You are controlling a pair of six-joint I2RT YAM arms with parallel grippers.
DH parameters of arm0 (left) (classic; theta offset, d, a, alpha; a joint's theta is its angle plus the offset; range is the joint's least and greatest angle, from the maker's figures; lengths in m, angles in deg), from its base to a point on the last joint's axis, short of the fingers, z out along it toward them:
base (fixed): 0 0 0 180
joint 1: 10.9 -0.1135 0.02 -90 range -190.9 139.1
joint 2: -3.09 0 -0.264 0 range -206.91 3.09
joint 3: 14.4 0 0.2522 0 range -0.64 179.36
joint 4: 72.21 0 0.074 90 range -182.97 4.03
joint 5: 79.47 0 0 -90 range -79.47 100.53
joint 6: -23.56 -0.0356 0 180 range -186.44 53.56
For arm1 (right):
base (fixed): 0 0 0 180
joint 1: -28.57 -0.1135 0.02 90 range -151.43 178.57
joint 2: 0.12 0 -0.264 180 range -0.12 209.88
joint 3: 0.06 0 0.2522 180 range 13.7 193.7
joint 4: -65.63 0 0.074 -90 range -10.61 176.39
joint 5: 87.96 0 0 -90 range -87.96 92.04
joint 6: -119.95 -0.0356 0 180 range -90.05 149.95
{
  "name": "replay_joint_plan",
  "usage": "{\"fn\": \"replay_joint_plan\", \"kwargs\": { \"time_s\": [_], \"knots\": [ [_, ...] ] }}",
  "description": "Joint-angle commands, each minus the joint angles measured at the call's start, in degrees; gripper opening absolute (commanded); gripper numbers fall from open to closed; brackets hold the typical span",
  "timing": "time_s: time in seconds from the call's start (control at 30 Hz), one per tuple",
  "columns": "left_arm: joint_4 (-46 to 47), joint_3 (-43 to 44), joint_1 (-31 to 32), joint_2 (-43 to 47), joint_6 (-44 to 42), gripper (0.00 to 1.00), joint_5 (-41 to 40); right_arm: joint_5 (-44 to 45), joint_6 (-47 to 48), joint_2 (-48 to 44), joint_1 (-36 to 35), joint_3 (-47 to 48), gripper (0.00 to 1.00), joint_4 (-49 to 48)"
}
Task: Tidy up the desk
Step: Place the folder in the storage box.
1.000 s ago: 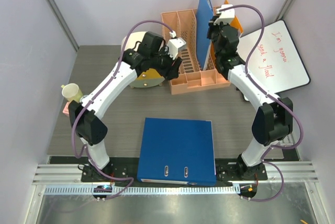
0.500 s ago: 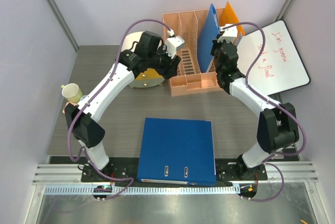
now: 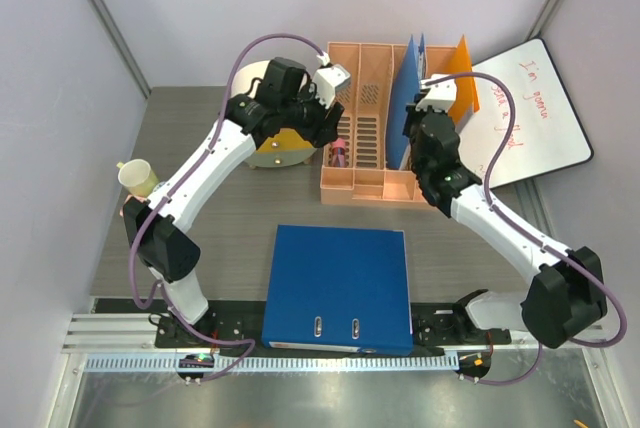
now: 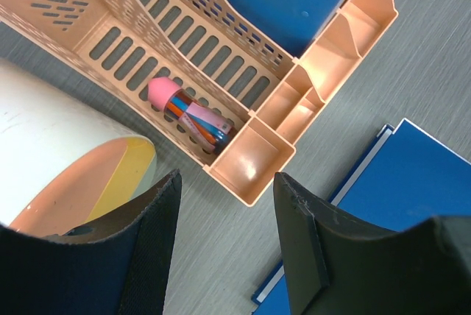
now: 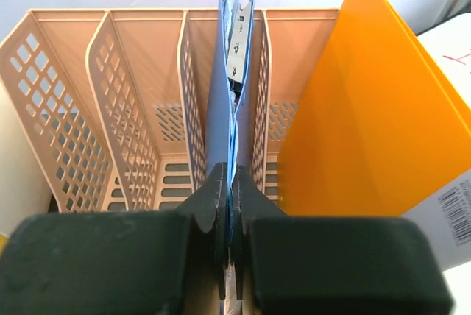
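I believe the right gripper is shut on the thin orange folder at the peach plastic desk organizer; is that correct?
Not quite: the right gripper is shut on the thin blue folder, not the orange folder beside it, at the peach plastic desk organizer. The right wrist view shows this.

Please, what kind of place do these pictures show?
Probably a mock office desk inside a robot test cell: a peach file organizer and a blue binder on a grey desk, a whiteboard beside, plain panels around.
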Motion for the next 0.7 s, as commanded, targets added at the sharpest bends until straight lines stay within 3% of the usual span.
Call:
{"fn": "replay_joint_plan", "kwargs": {
  "time_s": [0.0, 0.03, 0.1, 0.13, 0.17, 0.37, 0.47, 0.57, 0.6, 0.67],
  "knots": [
    [2.87, -0.37, -0.18, 3.13, 0.91, 0.54, -0.03, 5.21, -0.22, -1.34, -0.42, 1.01, 0.18, 1.86],
    [2.95, -0.46, -0.18, 3.30, 0.91, 0.54, -0.20, 6.78, -0.22, 0.06, -0.42, 2.49, 0.36, 3.60],
    [2.87, -0.72, -0.18, 3.48, 0.73, 0.54, -0.29, 8.28, -0.40, 1.39, -0.33, 3.90, 0.44, 6.06],
    [2.87, -0.90, -0.18, 3.74, 0.56, 0.54, -0.38, 9.25, -0.48, 1.91, -0.41, 5.74, 0.55, 6.87],
    [2.95, -0.90, -0.18, 3.92, 0.47, 0.54, -0.47, 11.35, -0.57, 3.05, -0.33, 6.63, 0.59, 7.92],
    [2.61, -0.72, -1.58, 4.44, 0.64, 0.54, -0.12, 16.02, -1.54, -0.80, -1.20, 13.48, 0.63, 16.17],
    [1.03, 0.59, -3.77, 4.53, 1.52, 0.54, 1.20, 15.33, -5.75, -3.96, -1.47, 19.80, 0.63, 29.25],
    [-1.78, -0.98, -6.93, 6.28, 0.13, 0.54, 3.48, 9.28, -14.85, -8.09, -1.47, 24.38, 0.61, 46.64],
    [-3.71, -2.03, -7.56, 7.94, -3.19, 0.54, 3.49, 5.35, -17.42, -10.36, -1.47, 24.48, 0.63, 54.43],
    [-6.43, -5.97, -9.05, 9.97, -7.59, 0.54, 2.96, 0.50, -25.48, -13.45, -1.47, 22.47, 0.65, 60.63]
  ]
}}
